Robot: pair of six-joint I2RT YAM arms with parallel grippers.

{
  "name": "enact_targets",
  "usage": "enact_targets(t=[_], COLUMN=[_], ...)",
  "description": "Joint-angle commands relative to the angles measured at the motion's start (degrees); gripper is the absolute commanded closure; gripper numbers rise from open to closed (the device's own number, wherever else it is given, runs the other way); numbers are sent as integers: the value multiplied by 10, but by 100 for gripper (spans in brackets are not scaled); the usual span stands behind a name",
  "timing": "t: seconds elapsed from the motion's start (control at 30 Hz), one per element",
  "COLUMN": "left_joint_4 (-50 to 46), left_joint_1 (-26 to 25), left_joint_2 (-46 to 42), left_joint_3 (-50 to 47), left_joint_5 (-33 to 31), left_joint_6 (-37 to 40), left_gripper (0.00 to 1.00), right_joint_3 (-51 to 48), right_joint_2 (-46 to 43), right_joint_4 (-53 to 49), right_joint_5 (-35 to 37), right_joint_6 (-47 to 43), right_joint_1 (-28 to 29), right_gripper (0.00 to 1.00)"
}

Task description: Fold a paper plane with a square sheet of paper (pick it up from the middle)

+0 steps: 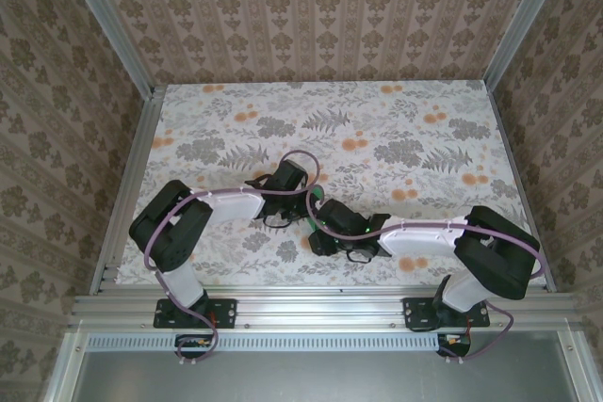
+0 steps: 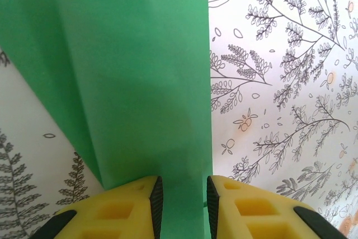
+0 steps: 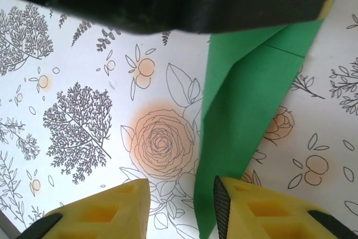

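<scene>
Btwn L pincer (image 2: 182, 194) & R pincer (image 3: 182, 194) lies 1 creased sheet (image 2: 140, 82).

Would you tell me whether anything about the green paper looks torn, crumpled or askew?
Nothing stands out: the green paper sits between the parted fingers of the left gripper, its creases straight and no tears visible.
</scene>
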Motion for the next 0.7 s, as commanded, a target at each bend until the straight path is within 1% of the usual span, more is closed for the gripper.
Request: enact_targets(t=[0.0, 0.07, 0.2, 0.27, 0.33, 0.47, 0.53, 0.67], left_joint_4=[-12, -12, -12, -12, -12, -13, -17, -16], left_joint_1=[2, 2, 2, 2, 2, 3, 3, 3], left_joint_2=[8, 8, 6, 6, 6, 8, 7, 8], left_joint_3=[13, 13, 14, 14, 14, 16, 17, 17], left_joint_5=[9, 10, 10, 11, 11, 12, 12, 11], left_joint_6=[0, 0, 0, 1, 2, 2, 4, 4], left_gripper=[70, 70, 70, 70, 70, 70, 70, 70], right_joint_3=[13, 13, 8, 4, -1, -11, -20, -48], right_joint_2=[11, 14, 17, 19, 20, 22, 24, 28], right_joint_4=[4, 0, 2, 7, 17, 28, 43, 107], right_joint_5=[32, 44, 58, 57, 54, 52, 36, -16], right_joint_6=[-23, -23, -19, -16, -10, 13, 29, 66], right_joint_1=[5, 5, 5, 5, 5, 3, -3, -19], right_gripper=[63, 64, 72, 74, 81, 90, 95, 100])
